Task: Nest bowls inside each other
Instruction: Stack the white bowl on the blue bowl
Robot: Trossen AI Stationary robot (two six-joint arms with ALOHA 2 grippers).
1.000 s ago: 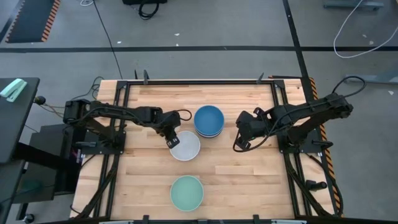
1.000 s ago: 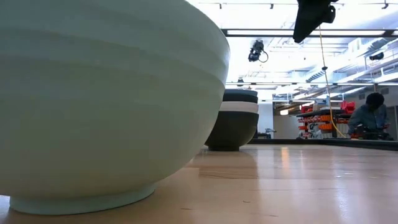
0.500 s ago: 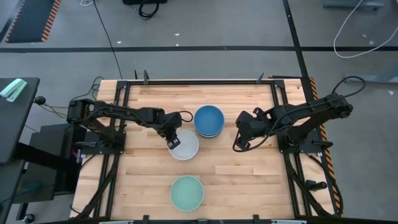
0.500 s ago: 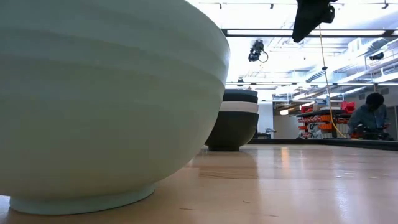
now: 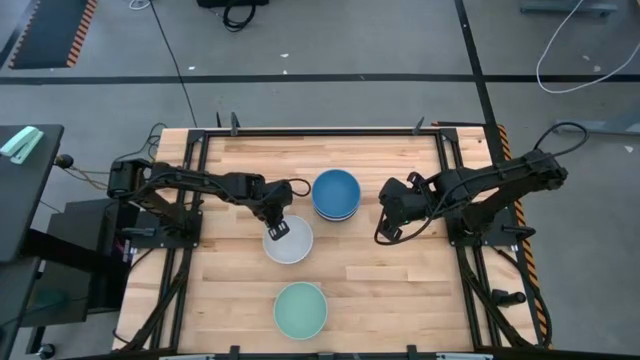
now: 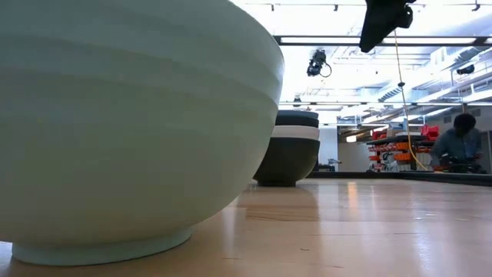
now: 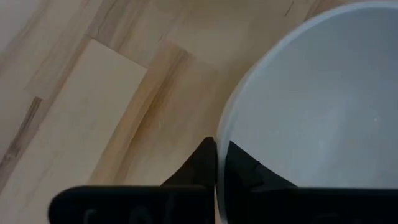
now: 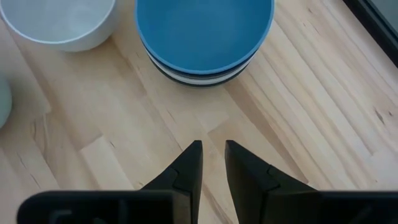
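The nesting looks well begun but not finished. A stack (image 5: 335,196) stands near the middle of the counter, toward the far edge, with the blue bowl (image 8: 204,31) on top. From the low view, black and white rims show beneath it, so several bowls seem to be nested already, though I cannot count them exactly. Two bowls are loose on the counter (image 5: 400,290): the white bowl (image 5: 288,241), just beside the stack on its left-near side, and the mint bowl (image 5: 301,309), well apart near the near edge. By my reckoning those two are what is left to go onto the stack.

The left gripper (image 5: 276,228) is at the white bowl. In the left wrist view its jaws stand close together with the bowl's rim (image 7: 219,143) between them, one jaw outside the wall and one inside, so they appear to be pinching that rim on the side toward the counter's left edge. The bowl seems to sit on or barely off the wood; I cannot tell which.

The right gripper (image 8: 213,163) waits over bare wood on the stack's right side, its jaws nearly pressed together with only a slim gap and nothing between them.
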